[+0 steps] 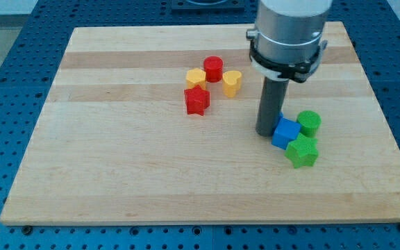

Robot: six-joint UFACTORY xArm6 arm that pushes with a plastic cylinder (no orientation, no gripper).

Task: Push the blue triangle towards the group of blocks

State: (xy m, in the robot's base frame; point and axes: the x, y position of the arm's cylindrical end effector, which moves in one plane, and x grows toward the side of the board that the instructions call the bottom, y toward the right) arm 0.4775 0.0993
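A blue block lies at the right of the wooden board; it looks squarish and part of another blue piece is hidden behind the rod. My tip rests on the board against the blue block's left side. A green cylinder touches the blue block's upper right and a green star touches its lower right. A group sits at the upper middle: a red cylinder, a yellow hexagon, a yellow heart and a red star.
The arm's grey body hangs over the board's upper right and hides some of it. The board lies on a blue perforated table.
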